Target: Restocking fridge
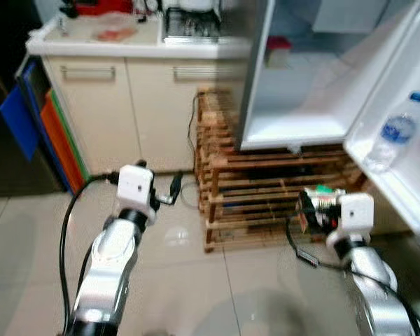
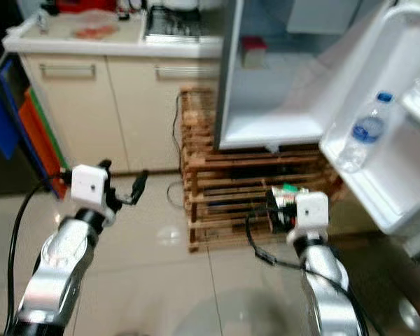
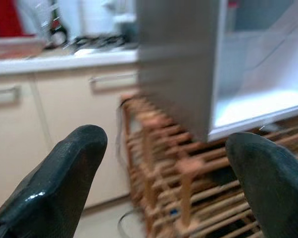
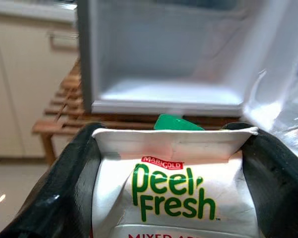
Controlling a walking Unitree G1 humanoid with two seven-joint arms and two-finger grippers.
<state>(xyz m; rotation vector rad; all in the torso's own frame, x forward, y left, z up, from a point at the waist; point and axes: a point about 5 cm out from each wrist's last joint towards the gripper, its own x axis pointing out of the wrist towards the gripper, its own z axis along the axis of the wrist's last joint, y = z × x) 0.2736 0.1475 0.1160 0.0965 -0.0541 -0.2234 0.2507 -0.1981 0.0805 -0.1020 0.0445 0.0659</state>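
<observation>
My right gripper (image 1: 313,207) is shut on a white Peel Fresh juice carton (image 4: 174,188) with a green cap. It holds the carton low, in front of the wooden rack under the open fridge (image 1: 301,84). The fridge interior is white, with a small red-topped item (image 1: 278,50) on a shelf. A clear water bottle (image 1: 395,133) with a blue cap and label stands in the door shelf at right. My left gripper (image 1: 173,190) hangs open over the tiled floor, left of the rack; its black fingers (image 3: 59,183) stand apart with nothing between them.
A wooden slatted rack (image 1: 266,189) carries the fridge. Cream cabinets (image 1: 112,105) and a counter with a stove (image 1: 190,24) stand at the back left. Blue and orange boards (image 1: 35,126) lean at the far left. Cables trail on the floor by the rack.
</observation>
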